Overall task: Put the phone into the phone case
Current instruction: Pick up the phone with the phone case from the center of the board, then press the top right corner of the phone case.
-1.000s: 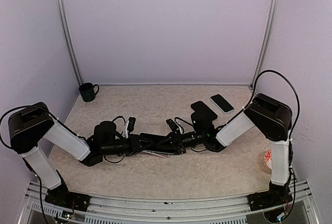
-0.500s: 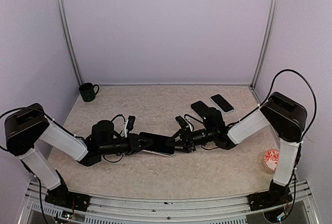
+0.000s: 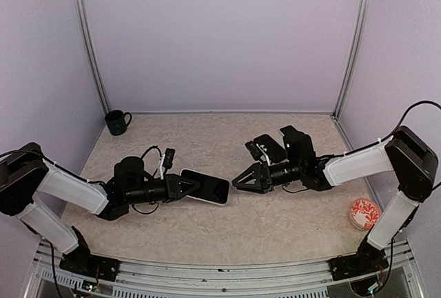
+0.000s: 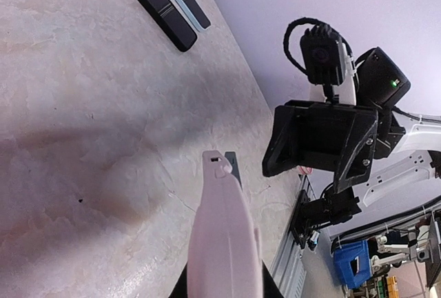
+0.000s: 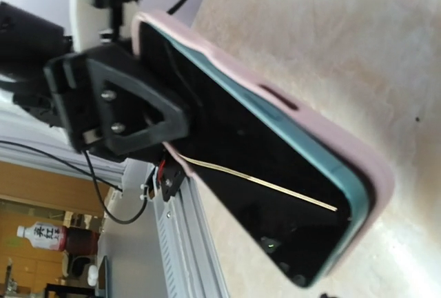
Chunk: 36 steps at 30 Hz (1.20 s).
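Phone [image 3: 209, 188] in case [image 5: 324, 132] between left gripper [image 3: 187, 186] and right gripper [image 3: 238, 182], mug [image 3: 117, 122] back-left.

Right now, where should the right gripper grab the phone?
Probably the free end of the phone, coming from the right. The left gripper clamps the other end, and the free end points at the open right gripper. Screen faces up, so pinch top and bottom.
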Each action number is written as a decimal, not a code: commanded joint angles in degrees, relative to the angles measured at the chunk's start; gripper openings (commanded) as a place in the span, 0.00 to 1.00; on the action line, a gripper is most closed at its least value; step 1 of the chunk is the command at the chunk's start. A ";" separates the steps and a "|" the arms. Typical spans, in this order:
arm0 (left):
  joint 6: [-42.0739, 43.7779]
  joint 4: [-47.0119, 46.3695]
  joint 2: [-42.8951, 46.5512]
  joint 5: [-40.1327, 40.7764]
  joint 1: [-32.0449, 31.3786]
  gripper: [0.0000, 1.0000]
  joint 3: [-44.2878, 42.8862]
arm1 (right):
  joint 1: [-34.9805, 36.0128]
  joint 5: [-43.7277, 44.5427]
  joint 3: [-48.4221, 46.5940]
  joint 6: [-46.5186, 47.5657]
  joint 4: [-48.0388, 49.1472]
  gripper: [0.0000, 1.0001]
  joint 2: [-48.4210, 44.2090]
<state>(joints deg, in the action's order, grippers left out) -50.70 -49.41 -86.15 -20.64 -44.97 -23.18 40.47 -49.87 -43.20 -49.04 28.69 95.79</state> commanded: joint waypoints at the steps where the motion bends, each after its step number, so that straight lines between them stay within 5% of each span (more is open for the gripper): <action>1: 2.82 -1.25 3.89 -0.81 0.11 0.00 0.77 | -0.84 -1.38 1.30 5.39 -2.85 0.59 -4.23; 9: 6.80 -0.82 11.30 -2.11 -1.78 0.00 1.86 | -0.83 -5.31 2.78 11.37 -1.95 0.59 -5.03; 19: 8.86 -2.95 18.87 -5.07 -3.84 0.00 3.39 | -0.48 -14.49 5.75 9.27 13.14 0.58 -5.34; 36: 4.55 -15.02 13.92 -11.09 -6.09 0.00 3.59 | 4.47 -16.40 1.27 12.31 13.59 0.56 -6.39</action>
<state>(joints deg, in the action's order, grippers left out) -45.67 -57.69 -71.68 -30.35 -50.43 -18.22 43.75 -64.97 -39.99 -38.13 41.60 90.65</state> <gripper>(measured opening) 0.122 0.573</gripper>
